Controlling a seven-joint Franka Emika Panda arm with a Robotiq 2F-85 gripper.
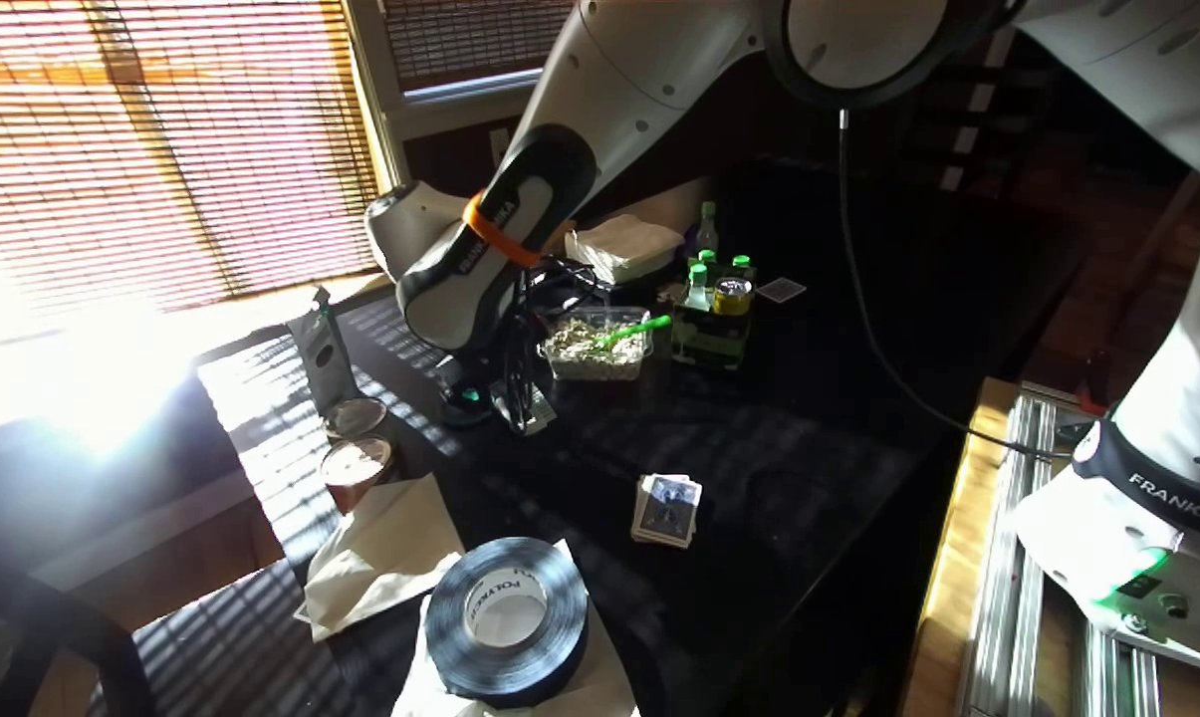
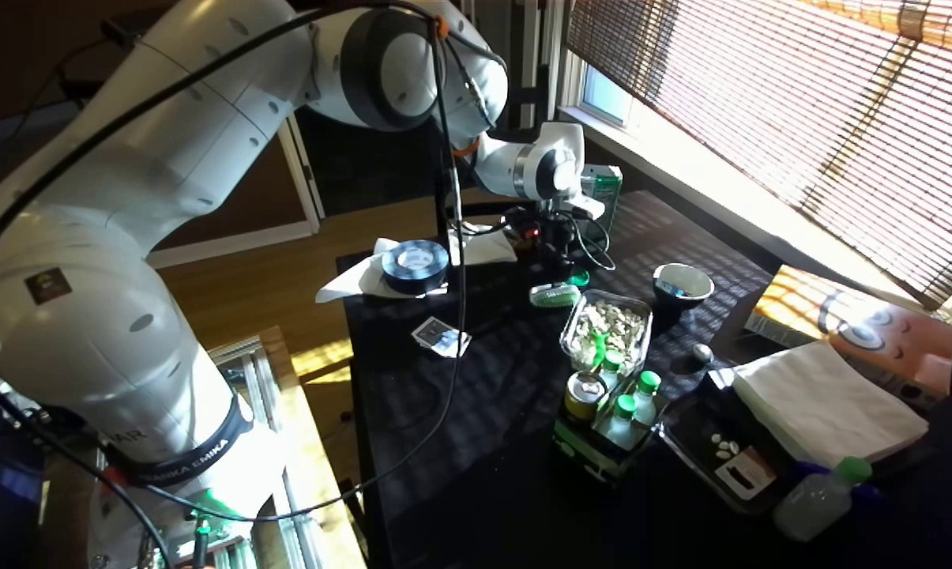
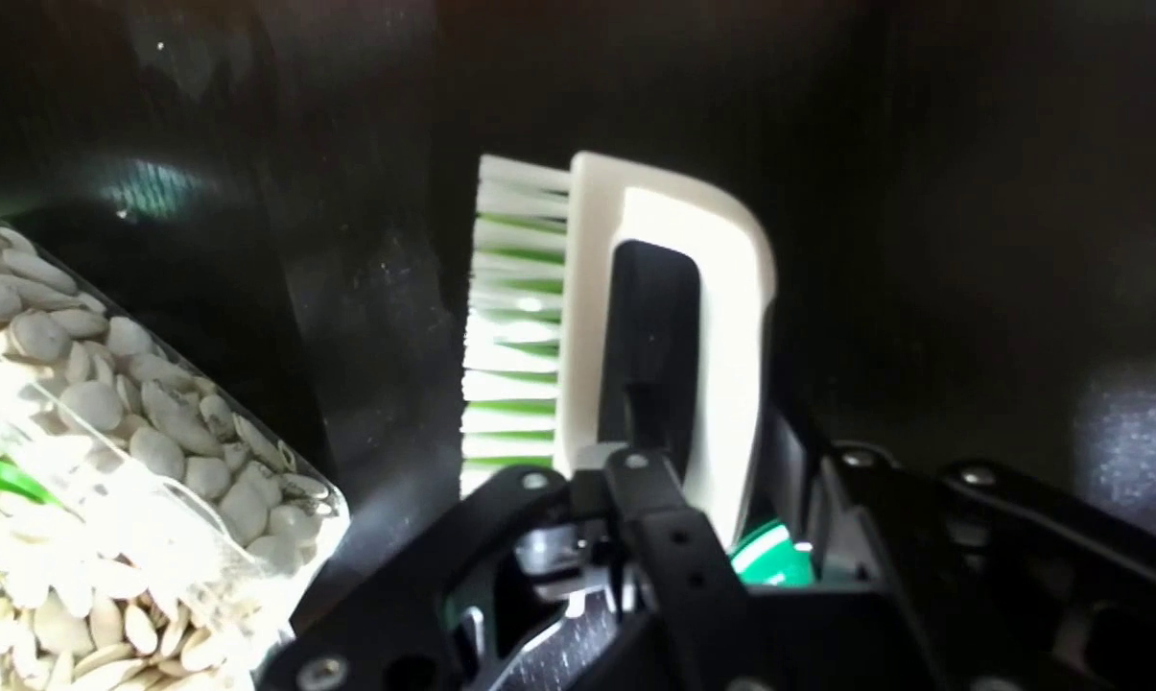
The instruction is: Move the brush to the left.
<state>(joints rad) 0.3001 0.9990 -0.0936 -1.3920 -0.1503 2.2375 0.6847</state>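
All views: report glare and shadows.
In both exterior views, sunlight bleaches the blinds; shadow stripes cross the table; in an exterior view, flare swamps the blinds' lower left; in the wrist view, glare bleaches some seeds and part of the brush.

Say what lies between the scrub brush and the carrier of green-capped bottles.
The clear plastic container of pumpkin seeds lies between the scrub brush and the bottle carrier, as both exterior views show.

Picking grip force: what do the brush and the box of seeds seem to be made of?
Brush: probably rigid cream plastic, soft sheen, from its smooth rounded edges; bristles look synthetic, in alternating green and white tufts.
Box: likely thin clear plastic, glossy: seeds show through its wall, and glare streaks it.
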